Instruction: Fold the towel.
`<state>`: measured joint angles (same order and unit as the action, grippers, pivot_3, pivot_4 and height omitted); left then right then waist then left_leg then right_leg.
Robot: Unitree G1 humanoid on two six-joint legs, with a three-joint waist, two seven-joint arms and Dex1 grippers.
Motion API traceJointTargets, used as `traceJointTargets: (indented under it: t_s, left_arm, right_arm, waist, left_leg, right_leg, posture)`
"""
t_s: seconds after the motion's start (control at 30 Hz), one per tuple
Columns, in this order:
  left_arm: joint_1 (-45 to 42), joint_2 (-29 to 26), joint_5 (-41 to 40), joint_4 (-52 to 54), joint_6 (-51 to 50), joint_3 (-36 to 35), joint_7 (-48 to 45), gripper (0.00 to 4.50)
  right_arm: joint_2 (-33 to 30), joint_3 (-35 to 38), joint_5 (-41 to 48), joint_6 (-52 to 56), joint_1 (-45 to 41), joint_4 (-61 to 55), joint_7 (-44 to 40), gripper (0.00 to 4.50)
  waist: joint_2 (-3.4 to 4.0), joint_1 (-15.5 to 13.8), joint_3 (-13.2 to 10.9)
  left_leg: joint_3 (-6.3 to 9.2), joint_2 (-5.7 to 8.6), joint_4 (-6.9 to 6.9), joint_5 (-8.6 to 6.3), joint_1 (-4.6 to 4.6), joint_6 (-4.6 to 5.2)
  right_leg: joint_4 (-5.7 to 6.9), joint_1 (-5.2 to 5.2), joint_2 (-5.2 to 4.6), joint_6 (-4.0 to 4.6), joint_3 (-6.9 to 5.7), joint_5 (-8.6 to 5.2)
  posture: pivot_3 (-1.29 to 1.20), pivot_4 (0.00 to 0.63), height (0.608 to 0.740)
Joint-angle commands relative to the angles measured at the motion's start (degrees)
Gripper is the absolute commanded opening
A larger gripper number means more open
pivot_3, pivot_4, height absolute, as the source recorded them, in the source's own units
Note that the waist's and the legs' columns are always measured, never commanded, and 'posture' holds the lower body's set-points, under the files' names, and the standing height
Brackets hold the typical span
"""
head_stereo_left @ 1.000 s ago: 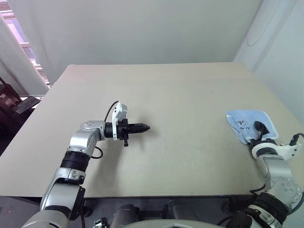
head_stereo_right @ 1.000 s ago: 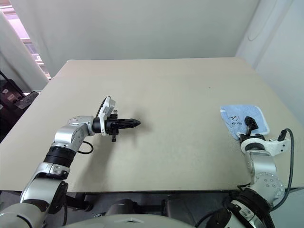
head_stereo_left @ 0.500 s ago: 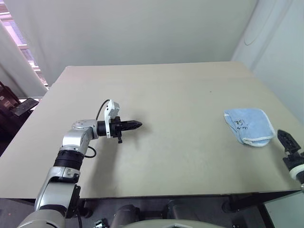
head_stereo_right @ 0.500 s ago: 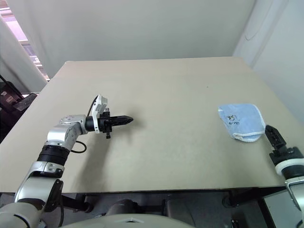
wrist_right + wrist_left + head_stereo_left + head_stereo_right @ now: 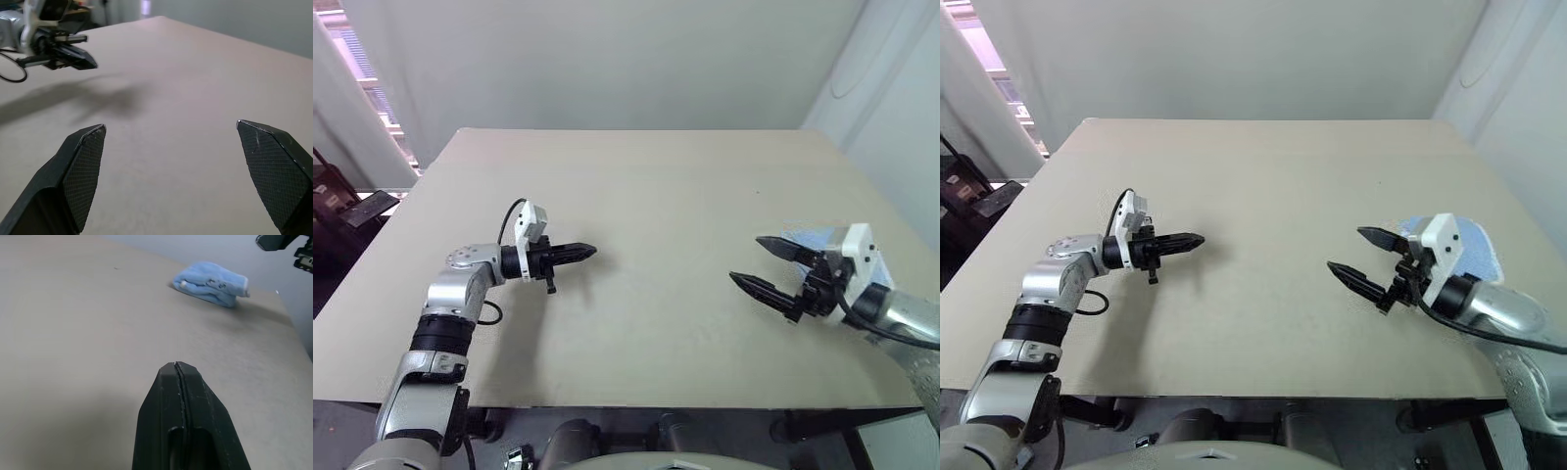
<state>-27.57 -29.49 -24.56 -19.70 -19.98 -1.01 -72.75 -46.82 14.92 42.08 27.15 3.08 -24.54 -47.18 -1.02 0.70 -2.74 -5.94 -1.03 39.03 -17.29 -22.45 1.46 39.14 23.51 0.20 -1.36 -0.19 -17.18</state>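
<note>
Count of things

1 towel (image 5: 211, 278), light blue, folded. 1 table (image 5: 656, 186), beige. 2 grippers: left gripper (image 5: 591, 251) w/ fingers pressed together, right gripper (image 5: 759, 260) w/ fingers wide apart. 1 dark object (image 5: 367, 210) beside table, left edge; cannot tell what it is.

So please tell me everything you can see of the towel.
The towel is light blue, of soft terry-like cloth, with pale edging along its seams and some dark marks on top. It lies folded into a small thick bundle near the table's right edge. Only the table touches it; the right gripper hangs open before it.
</note>
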Motion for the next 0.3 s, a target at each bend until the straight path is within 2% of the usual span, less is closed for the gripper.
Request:
traceJointTargets:
  t_s: [0.03, 0.17, 0.3]
  left_arm:
    - [4.69, -2.87, -3.99, 8.79, -2.14, -3.08, -1.25, 0.00]
    - [10.70, -6.80, -8.00, 18.66, -5.16, -5.38, -2.32, 0.00]
    - [12.82, -8.80, -10.14, 22.39, -6.94, -6.39, -2.00, 0.00]
  right_arm:
    - [-2.10, -0.65, -1.28, -0.81, -1.34, 4.04, -6.18, 4.47]
    - [-1.96, -2.03, -2.15, -0.55, -5.01, 8.45, -9.25, 4.47]
    - [-0.69, -4.02, -4.25, -1.67, -8.43, 12.30, -10.83, 4.47]
  waist:
    - [0.02, -0.12, -0.01]
    - [0.03, 0.01, -0.04]
    - [0.09, 0.00, -0.06]
  left_leg:
    - [0.00, 0.00, -0.02, -0.01, 0.00, 0.00]
    - [0.00, 0.02, -0.03, -0.02, -0.01, 0.00]
    - [-0.01, 0.02, 0.01, 0.00, 0.11, -0.05]
  right_leg:
    - [0.00, 0.00, -0.02, -0.01, -0.01, -0.01]
    - [0.00, 0.02, -0.11, 0.01, -0.01, -0.02]
    - [0.00, -0.10, -0.17, 0.24, -0.02, -0.10]
  posture:
    - [0.00, 0.000, 0.724]
    - [0.00, 0.000, 0.724]
    - [0.00, 0.000, 0.724]
